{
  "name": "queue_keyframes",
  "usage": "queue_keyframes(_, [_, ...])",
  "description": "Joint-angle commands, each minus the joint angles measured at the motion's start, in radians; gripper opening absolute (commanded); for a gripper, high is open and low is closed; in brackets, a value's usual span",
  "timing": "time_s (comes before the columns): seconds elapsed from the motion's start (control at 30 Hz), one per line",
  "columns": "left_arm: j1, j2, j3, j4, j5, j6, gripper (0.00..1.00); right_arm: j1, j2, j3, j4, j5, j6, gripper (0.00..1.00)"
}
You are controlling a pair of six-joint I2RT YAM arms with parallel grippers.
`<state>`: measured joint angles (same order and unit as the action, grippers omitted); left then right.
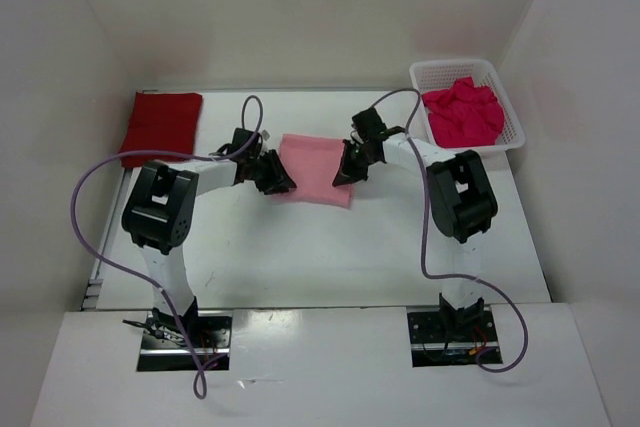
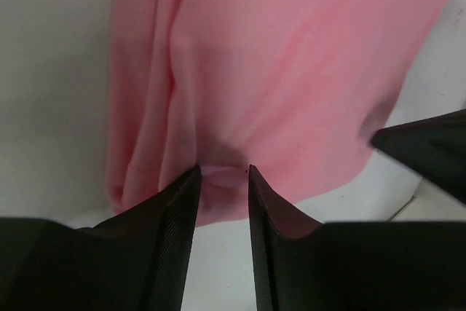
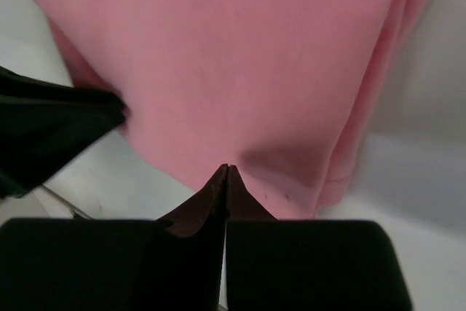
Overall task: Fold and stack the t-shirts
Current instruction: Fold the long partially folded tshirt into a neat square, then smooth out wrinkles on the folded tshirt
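Left gripper (image 2: 224, 172) nipping pink: one shirt folded, one mid-fold, one untouched

Closest to the left wrist lens: two black fingers narrowly parted, with a small pucker of the light pink shirt (image 2: 291, 71) caught between the tips. Much the same at the right gripper (image 3: 227, 169), except pressed fully together, no gap showing, tips at the shirt's near hem and seemingly clamped on a thin edge of it. From above, one gripper at each side of the same garment, left gripper at its left edge, right gripper at its right edge, about mid-table. Cloth already down to a rough rectangle, with loose layers showing along one side in both wrist views. Hard to tell whether lying flat or raised a little off the table (image 1: 320, 257).

Done, by the look of it: dark red shirt (image 1: 162, 125) lying as a tidy rectangle at the far left corner, well apart from the pink one.

In hand: a further fold of the pink shirt, judging by the matched grips on opposite edges.

Left to do: finishing that fold and carrying it onto the dark red shirt. Then lifting the crimson shirt (image 1: 462, 112), heaped unfolded in the white basket (image 1: 455, 68) at far right, folding it and stacking it too. Nothing stacked yet. Probably a little under halfway.
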<state>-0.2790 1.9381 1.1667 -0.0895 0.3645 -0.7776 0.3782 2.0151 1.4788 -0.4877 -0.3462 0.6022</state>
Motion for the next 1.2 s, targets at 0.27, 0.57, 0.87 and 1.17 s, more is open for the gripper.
queue_keyframes(0.27, [-0.081,-0.215,-0.302,0.053,0.065,-0.078,0.41,0.033,-0.053,-0.27,0.115,0.003,0.038,0.0])
queue_keyframes(0.57, [-0.023,-0.298,-0.09,0.014,-0.006,-0.078,0.47,0.033,-0.139,-0.161,0.066,-0.031,0.018,0.08])
queue_keyframes(0.87, [0.118,0.025,0.091,0.086,-0.001,-0.043,0.47,-0.008,0.161,0.173,0.075,-0.103,-0.002,0.0])
queue_keyframes(1.17, [0.231,0.027,0.053,0.083,-0.016,-0.025,0.53,-0.018,0.39,0.439,0.014,-0.18,0.018,0.0])
